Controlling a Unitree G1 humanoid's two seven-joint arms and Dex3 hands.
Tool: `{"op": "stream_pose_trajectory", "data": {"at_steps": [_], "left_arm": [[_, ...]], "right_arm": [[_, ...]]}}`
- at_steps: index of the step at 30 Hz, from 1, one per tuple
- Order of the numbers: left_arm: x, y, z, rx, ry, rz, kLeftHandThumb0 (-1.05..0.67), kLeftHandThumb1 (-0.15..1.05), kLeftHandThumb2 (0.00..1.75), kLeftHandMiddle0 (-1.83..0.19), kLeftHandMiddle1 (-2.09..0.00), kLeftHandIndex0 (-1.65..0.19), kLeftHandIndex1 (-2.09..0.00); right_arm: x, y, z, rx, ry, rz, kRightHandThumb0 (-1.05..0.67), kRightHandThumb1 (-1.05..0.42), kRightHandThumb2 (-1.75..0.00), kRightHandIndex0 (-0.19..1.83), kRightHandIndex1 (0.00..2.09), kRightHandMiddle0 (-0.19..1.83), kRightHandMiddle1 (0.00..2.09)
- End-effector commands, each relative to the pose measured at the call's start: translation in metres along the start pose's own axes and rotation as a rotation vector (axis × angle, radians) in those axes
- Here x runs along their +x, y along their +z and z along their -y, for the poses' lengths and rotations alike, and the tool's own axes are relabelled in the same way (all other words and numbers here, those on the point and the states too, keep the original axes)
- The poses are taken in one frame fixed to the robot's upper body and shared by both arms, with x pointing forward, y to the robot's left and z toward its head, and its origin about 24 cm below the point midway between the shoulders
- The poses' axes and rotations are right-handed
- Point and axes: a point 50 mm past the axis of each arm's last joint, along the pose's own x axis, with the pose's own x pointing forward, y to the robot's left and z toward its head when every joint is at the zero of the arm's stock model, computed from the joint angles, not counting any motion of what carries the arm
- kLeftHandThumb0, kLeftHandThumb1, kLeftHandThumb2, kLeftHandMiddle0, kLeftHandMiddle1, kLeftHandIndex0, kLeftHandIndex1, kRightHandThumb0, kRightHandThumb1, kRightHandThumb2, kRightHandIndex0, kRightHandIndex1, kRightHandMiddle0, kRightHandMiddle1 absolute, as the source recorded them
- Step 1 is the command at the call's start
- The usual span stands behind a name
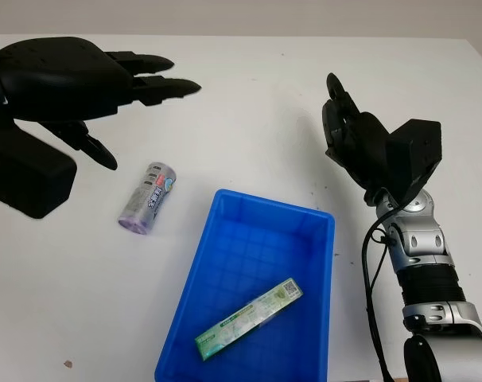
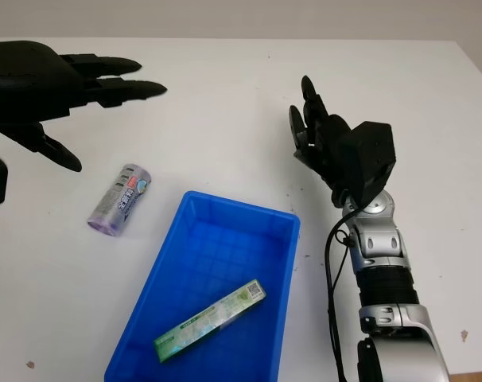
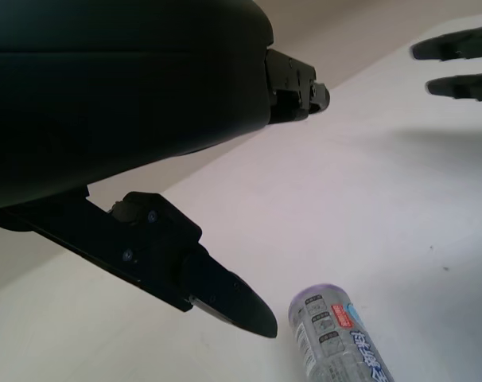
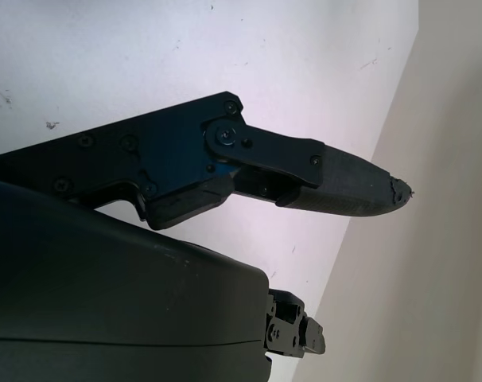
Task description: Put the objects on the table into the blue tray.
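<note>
progress check: one item is in, one is out. the long flat green-and-white printed box (image 1: 249,320) lies diagonally on the floor of the blue rectangular plastic tray (image 1: 225,208), toward its near end. the small purple-and-white labelled cylindrical canister (image 1: 147,198) is on its side on the white table (image 1: 249,103), just beside the tray's far-left corner, not touching it. i see nothing else loose on the table, so my read is roughly half done, with the canister as the last pick.

my left hand (image 1: 106,87) is open, holding nothing, up above the table at the far left. the canister sits nearer to me than the fingertips (image 1: 181,86) and off toward the tray side, close to the thumb tip (image 1: 104,157) but apart from it. in the left wrist view the canister's cap end (image 3: 324,306) is just past the thumb (image 3: 225,294), with bare table between them, so no contact yet.

my right hand (image 1: 348,131) is open and empty, raised over the table on the right, beyond the tray's far-right corner, well apart from the canister. looks idle.

next move as i judge it: bring the left hand down and toward the tray over the canister, and grasp across its round body. it's lying on its side, so it may roll if nudged.
</note>
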Motion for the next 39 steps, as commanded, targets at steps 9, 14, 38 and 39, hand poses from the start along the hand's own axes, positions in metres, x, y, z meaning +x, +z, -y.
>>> {"op": "stream_pose_trajectory", "data": {"at_steps": [9,14,38,39], "left_arm": [[-0.001,0.011,0.001,0.366,0.041,0.228,-0.13,1.04,0.09,-0.12,-0.07,-0.11,-0.07],[0.000,0.012,0.009,0.373,0.041,0.281,-0.12,1.05,0.17,-0.15,-0.07,-0.15,-0.08],[0.000,0.001,0.050,0.344,-0.163,0.217,-0.09,1.04,0.07,-0.19,-0.05,-0.18,-0.06],[0.002,0.002,0.052,0.337,-0.157,0.225,-0.07,1.04,0.07,-0.20,-0.06,-0.19,-0.07]], "right_arm": [[0.004,0.001,-0.001,0.010,0.002,0.020,-0.81,-1.05,-0.65,-0.19,0.00,-0.19,0.00],[0.004,0.001,-0.001,-0.001,0.002,0.025,-0.81,-1.05,-0.65,-0.19,0.00,-0.19,0.00],[0.006,0.000,-0.001,0.009,0.010,0.037,-0.80,-1.05,-0.67,-0.19,0.00,-0.19,0.00],[0.006,0.000,-0.001,0.015,0.007,0.037,-0.81,-1.05,-0.66,-0.19,0.00,-0.19,0.00]]}}
